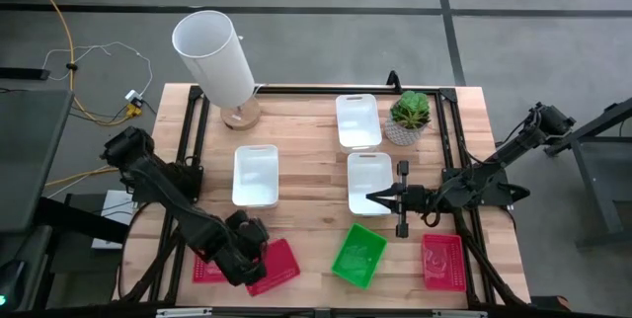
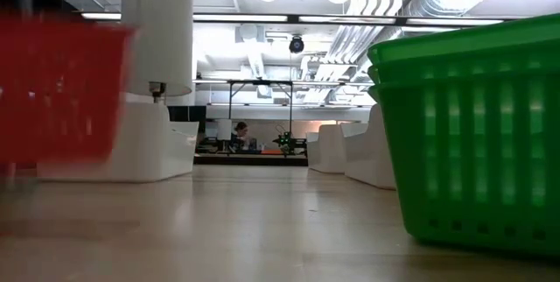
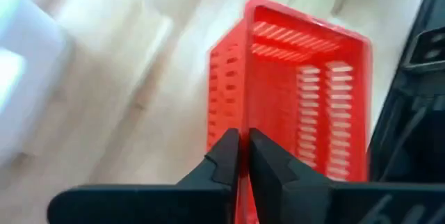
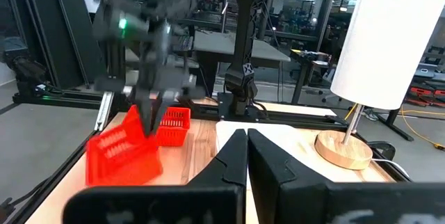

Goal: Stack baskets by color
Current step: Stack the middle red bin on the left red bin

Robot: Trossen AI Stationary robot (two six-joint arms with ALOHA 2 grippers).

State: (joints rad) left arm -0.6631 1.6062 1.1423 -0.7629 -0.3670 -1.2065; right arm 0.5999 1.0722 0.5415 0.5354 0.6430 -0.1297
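Observation:
My left gripper [image 1: 249,251] is at the near left of the table, shut on a red mesh basket [image 1: 278,265]. A second red basket [image 1: 207,271] lies just left of it, partly under the arm. A third red basket [image 1: 442,261] sits at the near right, and a green basket [image 1: 358,255] rests on the table between them. White baskets [image 1: 255,175] [image 1: 357,120] [image 1: 369,182] rest flat mid-table. My right gripper [image 1: 373,198] hangs shut and level over the nearest white basket, holding nothing. My left gripper pinches the rim of one long side wall [image 3: 243,123] of the red basket, near its end, with one finger outside the wall and one inside. The fingers slant down from above. The basket [image 4: 124,156] hangs tilted below them; whether its low end touches the table cannot be told.
A tall white cylinder on a wooden base [image 1: 214,53] stands at the far left and a small potted plant [image 1: 410,113] at the far right. Black frame rails [image 1: 193,130] run along the table's sides. Bare wood lies between the white baskets and the near edge.

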